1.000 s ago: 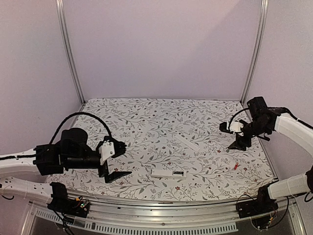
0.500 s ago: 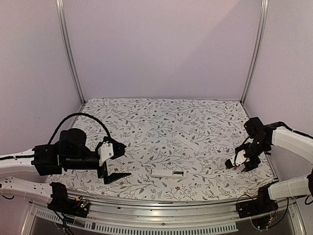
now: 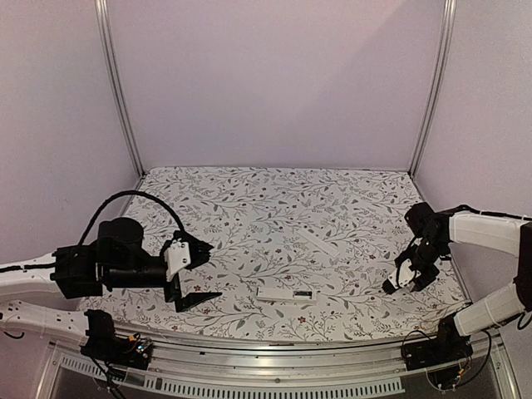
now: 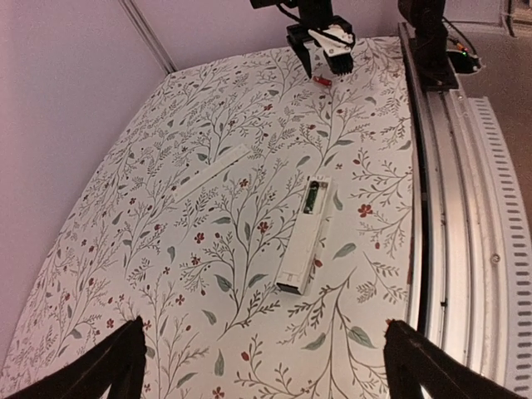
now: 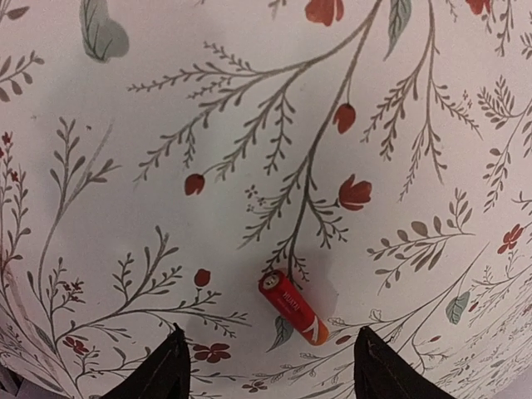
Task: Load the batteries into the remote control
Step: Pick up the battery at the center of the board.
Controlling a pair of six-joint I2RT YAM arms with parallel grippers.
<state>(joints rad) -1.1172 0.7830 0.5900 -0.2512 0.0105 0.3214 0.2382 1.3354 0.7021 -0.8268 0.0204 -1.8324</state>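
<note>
Moved: the right arm (image 3: 478, 226) has come down from high up, far right of the remote (image 3: 285, 293), to the surface (image 3: 249, 199) there. The left arm (image 3: 108, 262) has barely stirred.
Right jaws: parted, one tip on each side of the red battery (image 5: 293, 308), touching nothing and gripping nothing.
Left jaws: spread wide and empty, hovering left of the remote.
Red battery: lying flat on the surface well right of the remote, slanted across the gap between the right jaws.
Handling: likely light, hard and smooth, so it would roll or squirt out of a poor pinch. It is best taken across the middle of its barrel, with both ends left free for seating.
Remote: lying flat, probably light enough to slide when pressed on.
Cover strip (image 3: 318, 242): just behind the remote, apart from it.
Hidden: from above, the right jaws cover the red battery. The black battery is nowhere surely seen. A dark patch (image 4: 310, 196) at the remote's right end may be that battery or the bare bay; it is too small to tell.
</note>
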